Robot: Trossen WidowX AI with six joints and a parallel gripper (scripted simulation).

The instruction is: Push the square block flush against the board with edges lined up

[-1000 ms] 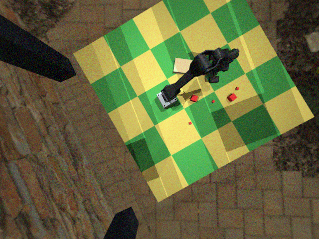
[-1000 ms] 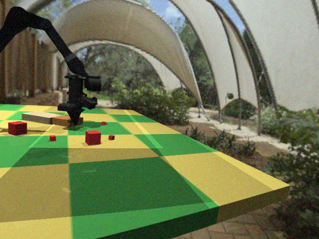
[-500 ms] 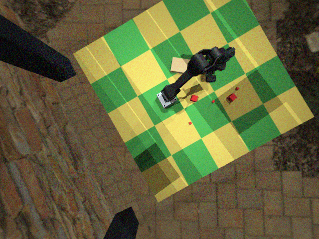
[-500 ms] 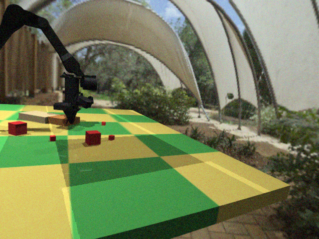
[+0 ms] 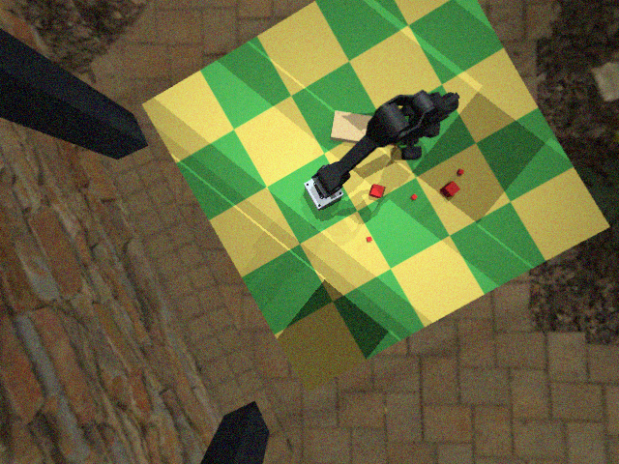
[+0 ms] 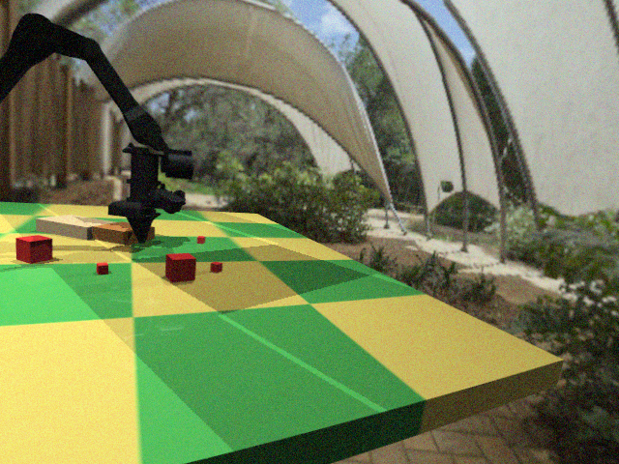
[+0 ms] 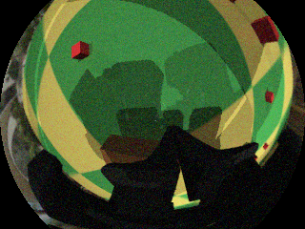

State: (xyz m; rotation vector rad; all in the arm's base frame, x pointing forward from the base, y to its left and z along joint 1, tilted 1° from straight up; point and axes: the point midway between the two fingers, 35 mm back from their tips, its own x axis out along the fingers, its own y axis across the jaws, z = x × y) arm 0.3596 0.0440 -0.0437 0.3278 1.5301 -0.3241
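The pale board (image 5: 346, 126) (image 6: 64, 227) lies flat; the arm covers its right part in the top view. The orange-brown square block (image 6: 110, 233) (image 7: 128, 149) lies flat at the board's right end in the exterior view, where the two seem to meet. Whether a whole side touches or edges are even cannot be told. In the top view the arm hides the block. My gripper (image 6: 142, 241) (image 7: 172, 129) is shut and empty, pointing down. Its tips are low, in front of the block's right part in the exterior view; contact cannot be told. Fingers partly cover the block in the wrist view.
Two larger red cubes (image 5: 376, 190) (image 5: 450, 188) (image 6: 34, 248) (image 6: 180, 267) stand on the checkered table (image 5: 339, 259). Several small red cubes lie around, one (image 6: 200, 240) (image 7: 80, 50) right of my fingers in the exterior view. The arm's base plate (image 5: 319, 202) is at left in the top view.
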